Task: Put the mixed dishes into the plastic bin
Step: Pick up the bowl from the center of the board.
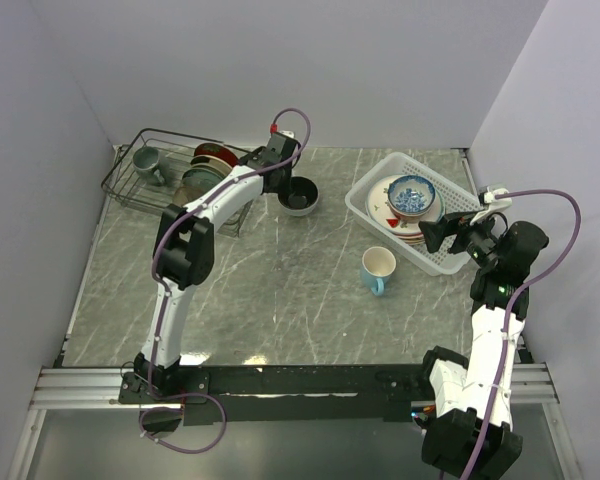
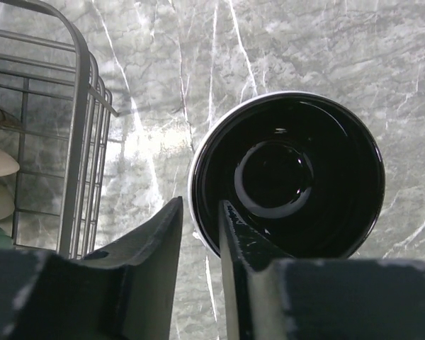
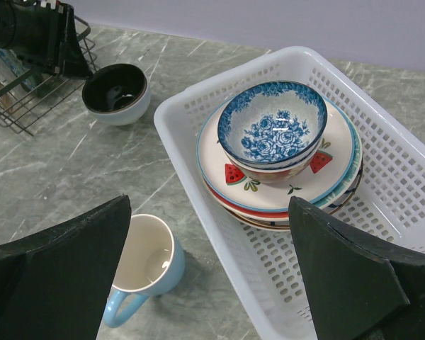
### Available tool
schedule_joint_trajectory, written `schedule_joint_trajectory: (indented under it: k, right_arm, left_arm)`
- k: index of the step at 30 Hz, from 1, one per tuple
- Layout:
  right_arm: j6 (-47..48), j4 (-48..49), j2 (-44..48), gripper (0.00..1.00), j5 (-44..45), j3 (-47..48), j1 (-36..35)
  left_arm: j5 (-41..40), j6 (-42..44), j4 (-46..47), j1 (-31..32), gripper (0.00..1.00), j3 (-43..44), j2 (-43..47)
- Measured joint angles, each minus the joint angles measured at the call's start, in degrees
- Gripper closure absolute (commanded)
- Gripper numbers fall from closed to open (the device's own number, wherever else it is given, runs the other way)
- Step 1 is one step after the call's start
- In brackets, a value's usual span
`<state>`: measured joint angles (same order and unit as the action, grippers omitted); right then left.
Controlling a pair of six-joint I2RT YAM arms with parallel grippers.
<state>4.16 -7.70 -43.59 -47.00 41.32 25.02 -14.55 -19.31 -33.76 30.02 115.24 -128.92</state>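
The left gripper [image 2: 200,207] straddles the dark bowl's [image 2: 287,177] rim near the counter's [image 1: 280,290] far edge, jaws narrow (pinching? can't tell). The right gripper [image 3: 210,212] gapes wide, empty, over the bin [image 3: 411,184] holding 1 blue bowl [image 3: 273,127].

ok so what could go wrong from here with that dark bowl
1. The left gripper straddles one edge of the glossy rim of the dark bowl; lifted so, it may tilt or slip.
2. The black wire rack stands close beside it and could get clipped.
3. The white bin already holds plates topped by a blue-patterned bowl, an unsteady landing spot.
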Motion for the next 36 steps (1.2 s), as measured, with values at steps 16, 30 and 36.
schedule_joint_trajectory:
  k: [16,30,36]
  right_arm:
    - [0.0,0.0,-0.02,0.0,0.0,0.0,0.0]
    - [0.0,-0.02,-0.02,0.0,0.0,0.0,0.0]
    - [0.0,0.0,-0.04,0.0,0.02,0.0,0.0]
  left_arm:
    - [-0.35,0.83,-1.05,0.0,0.69,0.42,-1.11]
    - [-0.26,1.2,-1.25,0.0,0.77,1.14,-2.97]
    - [-0.35,1.53,-1.44,0.0,0.63,1.92,-3.45]
